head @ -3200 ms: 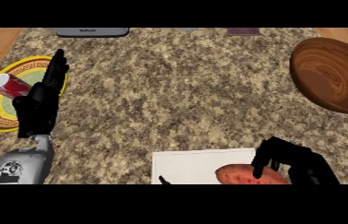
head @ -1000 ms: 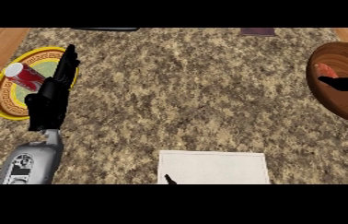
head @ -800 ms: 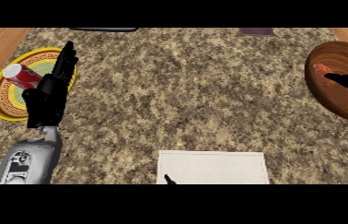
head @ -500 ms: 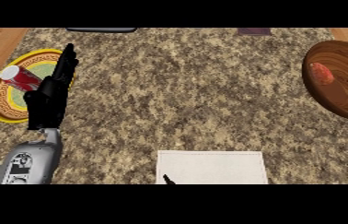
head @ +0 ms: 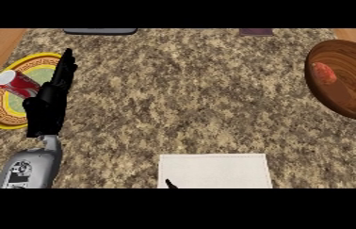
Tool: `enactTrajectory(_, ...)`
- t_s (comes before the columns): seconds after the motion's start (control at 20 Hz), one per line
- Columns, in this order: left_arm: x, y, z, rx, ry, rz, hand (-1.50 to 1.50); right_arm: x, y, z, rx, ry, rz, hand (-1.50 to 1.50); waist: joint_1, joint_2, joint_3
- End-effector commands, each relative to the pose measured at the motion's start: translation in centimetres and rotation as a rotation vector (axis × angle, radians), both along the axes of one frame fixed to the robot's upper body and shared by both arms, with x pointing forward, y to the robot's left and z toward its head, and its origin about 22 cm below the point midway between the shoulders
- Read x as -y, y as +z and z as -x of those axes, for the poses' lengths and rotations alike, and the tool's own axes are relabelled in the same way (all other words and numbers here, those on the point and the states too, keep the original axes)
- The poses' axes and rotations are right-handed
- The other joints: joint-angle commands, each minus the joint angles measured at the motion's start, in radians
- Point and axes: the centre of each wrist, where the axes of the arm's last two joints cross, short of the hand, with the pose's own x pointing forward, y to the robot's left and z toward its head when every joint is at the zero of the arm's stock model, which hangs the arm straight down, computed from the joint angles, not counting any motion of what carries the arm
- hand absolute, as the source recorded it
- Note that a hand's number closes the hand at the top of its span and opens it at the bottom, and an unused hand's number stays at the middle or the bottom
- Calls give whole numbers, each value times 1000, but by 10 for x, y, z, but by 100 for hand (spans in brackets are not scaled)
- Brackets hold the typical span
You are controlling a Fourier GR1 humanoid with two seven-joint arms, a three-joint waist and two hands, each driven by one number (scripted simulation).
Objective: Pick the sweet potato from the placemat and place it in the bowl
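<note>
1. The sweet potato (head: 324,73) lies inside the wooden bowl (head: 334,101) at the far right edge of the speckled surface (head: 188,91), so by the look of things the placing step is done.
2. The white placemat (head: 214,170) sits at the near edge, right of centre, with nothing on it; it reads as the pick-up spot now left bare.
3. The left hand (head: 52,98) stands at the left with fingers straight and pointing far, holding nothing; it appears to be resting out of the way.
4. Just beside that hand, a yellow-rimmed plate (head: 14,122) carries a red can (head: 20,83) standing upright, no part of the task.
5. The right hand does not show, so nothing can be said of how open it is.
6. A small dark tip (head: 169,183) pokes over the placemat's near edge; what it is cannot be told.
</note>
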Motion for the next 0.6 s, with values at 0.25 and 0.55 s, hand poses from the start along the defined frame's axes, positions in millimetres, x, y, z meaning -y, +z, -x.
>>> enactTrajectory(0.25, -5, -8, 5, 5, 6, -7, 0, 19, -19, 45, 26, 119, -39, -150, -6, -4, 0)
enactTrajectory(0.55, -12, -2, 7, -13, 9, -5, 0, 13, -37, 51, 46, 121, -36, -150, -6, -8, -1)
